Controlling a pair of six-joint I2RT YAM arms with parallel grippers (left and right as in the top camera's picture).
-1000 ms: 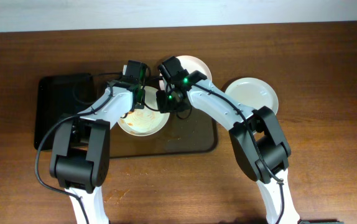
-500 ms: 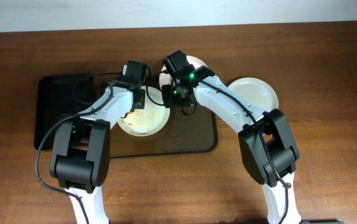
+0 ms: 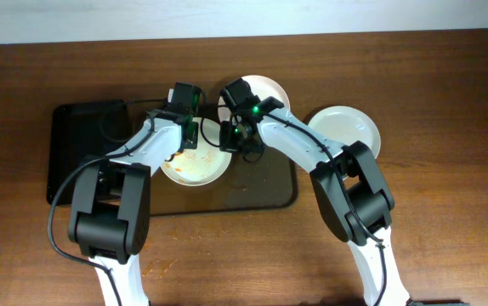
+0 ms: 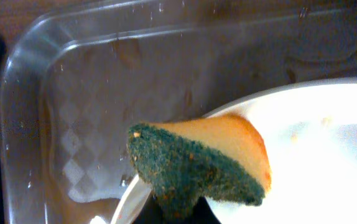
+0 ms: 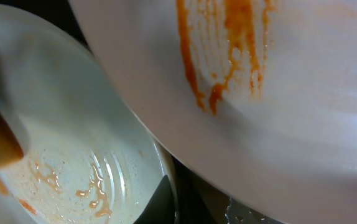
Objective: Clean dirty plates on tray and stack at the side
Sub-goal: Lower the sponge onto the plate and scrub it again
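1. Smeared plate (image 3: 200,168) lies on the tray (image 3: 265,194); streaked plate (image 3: 268,88) sits at its far edge; third plate (image 3: 346,129) rests on the table (image 3: 448,102), right of it
2. Left gripper (image 3: 190,140) clamps a sponge (image 4: 197,165) over the smeared plate's rim
3. Right gripper (image 3: 237,143) is closed at the smeared plate's rim; whether it grips cannot be told

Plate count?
3: smeared plate on the tray, under the left arm; streaked plate at the tray's back, partly under the right arm; third plate on the table, right of it.

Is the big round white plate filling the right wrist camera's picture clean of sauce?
No, the round white plate has orange-red sauce streaks running down its surface.
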